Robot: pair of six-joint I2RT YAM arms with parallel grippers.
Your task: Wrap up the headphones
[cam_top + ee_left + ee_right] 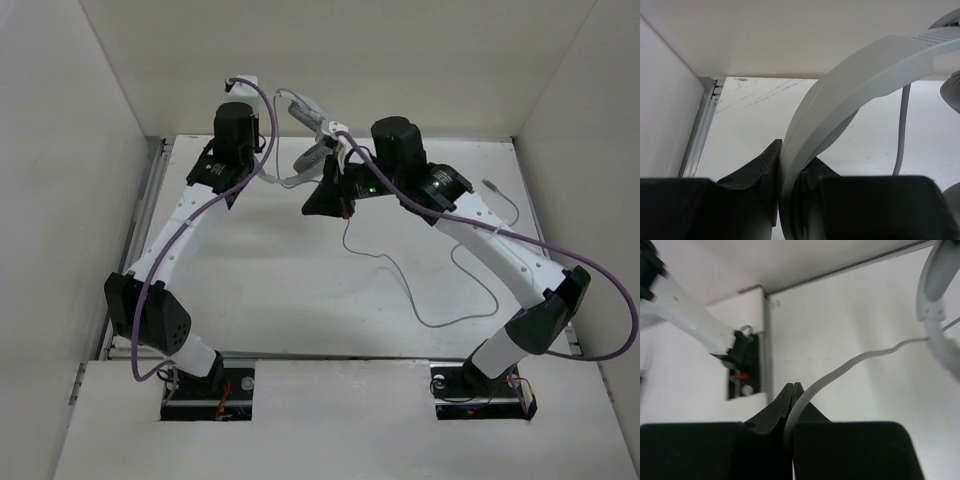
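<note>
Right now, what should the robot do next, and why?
Probably swing the right gripper around the headband to start a loop: it pinches the cable, the left gripper clamps the headband, and most cable lies loose on the table.

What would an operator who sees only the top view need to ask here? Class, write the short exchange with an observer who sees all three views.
Operator: From the top view I cannot tell: is the left gripper holding the headphones?
Observer: Yes. Its wrist view shows it shut on the headband.
Operator: And the right gripper?
Observer: Its wrist view shows it shut on the thin cable, which curves up out of the fingertips towards the headphones.
</note>
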